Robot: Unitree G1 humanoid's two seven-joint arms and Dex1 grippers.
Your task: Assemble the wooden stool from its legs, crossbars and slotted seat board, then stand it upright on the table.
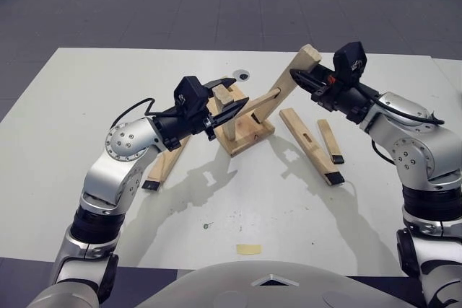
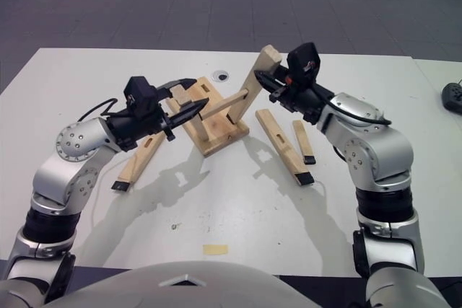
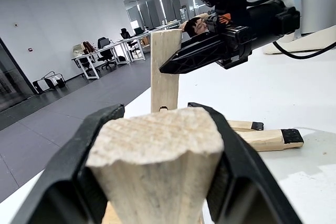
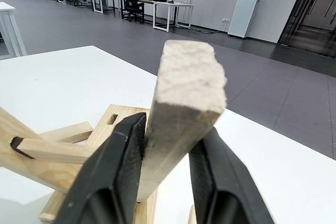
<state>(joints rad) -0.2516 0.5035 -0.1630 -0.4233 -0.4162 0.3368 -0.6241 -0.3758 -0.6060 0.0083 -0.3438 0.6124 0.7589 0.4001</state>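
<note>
The slotted seat board [image 1: 249, 135] lies flat on the white table. An upright leg [image 1: 224, 117] stands on it, and my left gripper [image 1: 229, 97] is shut on that leg's top end [image 3: 157, 150]. A second leg [image 1: 294, 77] leans tilted above the board's right side, held near its upper end by my right gripper [image 1: 299, 78], which is shut on it [image 4: 181, 103]. A thin crossbar [image 1: 263, 101] runs between the two legs. In the left wrist view the right gripper [image 3: 210, 51] shows to the right of the tilted leg [image 3: 164, 72].
A loose leg [image 1: 310, 146] and a short crossbar [image 1: 330, 141] lie right of the board. Another loose leg [image 1: 167, 160] lies under my left arm. A yellow tape scrap [image 1: 249, 249] sits near the front edge, and a small round mark [image 1: 242, 74] lies behind the board.
</note>
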